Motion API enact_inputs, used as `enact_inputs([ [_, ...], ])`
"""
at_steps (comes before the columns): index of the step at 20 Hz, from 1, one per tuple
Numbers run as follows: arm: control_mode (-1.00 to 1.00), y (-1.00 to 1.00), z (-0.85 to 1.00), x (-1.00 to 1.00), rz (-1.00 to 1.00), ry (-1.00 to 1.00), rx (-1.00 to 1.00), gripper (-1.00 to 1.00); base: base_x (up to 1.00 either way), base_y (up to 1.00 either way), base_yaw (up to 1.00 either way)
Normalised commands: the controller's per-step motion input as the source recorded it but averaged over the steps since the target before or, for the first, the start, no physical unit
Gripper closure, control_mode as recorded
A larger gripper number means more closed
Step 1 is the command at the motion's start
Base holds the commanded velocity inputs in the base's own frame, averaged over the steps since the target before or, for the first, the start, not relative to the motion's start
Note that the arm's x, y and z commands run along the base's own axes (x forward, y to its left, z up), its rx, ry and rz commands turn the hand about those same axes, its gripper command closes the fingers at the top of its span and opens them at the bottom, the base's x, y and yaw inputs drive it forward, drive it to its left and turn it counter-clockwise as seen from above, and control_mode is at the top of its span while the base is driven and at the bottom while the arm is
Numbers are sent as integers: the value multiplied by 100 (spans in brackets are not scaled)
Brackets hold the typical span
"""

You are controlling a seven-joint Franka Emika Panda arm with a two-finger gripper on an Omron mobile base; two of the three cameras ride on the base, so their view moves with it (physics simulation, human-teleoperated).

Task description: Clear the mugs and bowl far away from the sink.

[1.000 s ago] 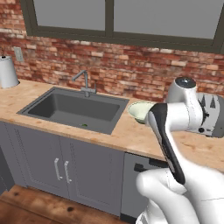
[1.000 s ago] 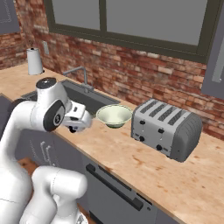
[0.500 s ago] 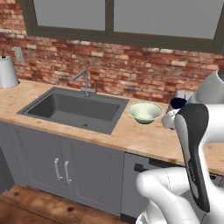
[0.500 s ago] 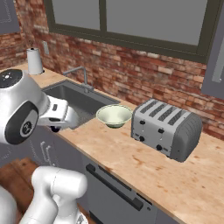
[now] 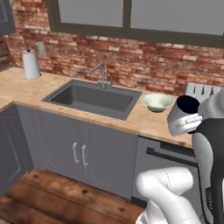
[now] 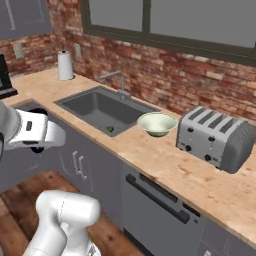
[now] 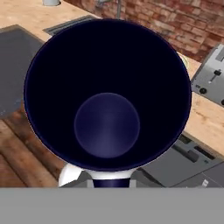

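A greyish-white mug point(image 5: 183, 117) with a dark navy inside hangs in the air in front of the counter edge, right of the bowl, with my gripper point(image 5: 195, 120) shut on it. In the hand view the mug's navy inside point(image 7: 107, 98) fills the middle, with part of my gripper showing along the bottom. The wide pale cream-green bowl point(image 5: 157, 101) point(image 6: 157, 123) rests on the wooden counter just right of the sink point(image 5: 94, 97) point(image 6: 102, 107). A slim grey faucet point(image 5: 102, 73) stands behind the dark basin.
A silver toaster point(image 6: 215, 137) point(image 7: 209, 78) stands right of the bowl. A paper towel roll point(image 5: 30, 64) point(image 6: 65, 65) stands far left against the brick wall. Something small and green point(image 6: 110, 129) lies in the sink. Grey cabinets and a dishwasher front point(image 6: 155, 205) stand below, over a wooden floor point(image 5: 52, 192).
My arm has swung back from the counter and low toward the base, carrying the mug with it. Both base views have shifted a little, so the camera moved. The bowl stays put.
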Motion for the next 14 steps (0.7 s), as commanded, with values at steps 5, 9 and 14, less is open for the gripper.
enact_inputs([
  [5, 100, 0, 0, 0, 0, 0, 0, 100, -72, 100, 54],
  [9, 100, 0, 0, 0, 0, 0, 0, 100, -12, 53, 94],
  [14, 100, 0, 0, 0, 0, 0, 0, 100, 0, 0, 100],
])
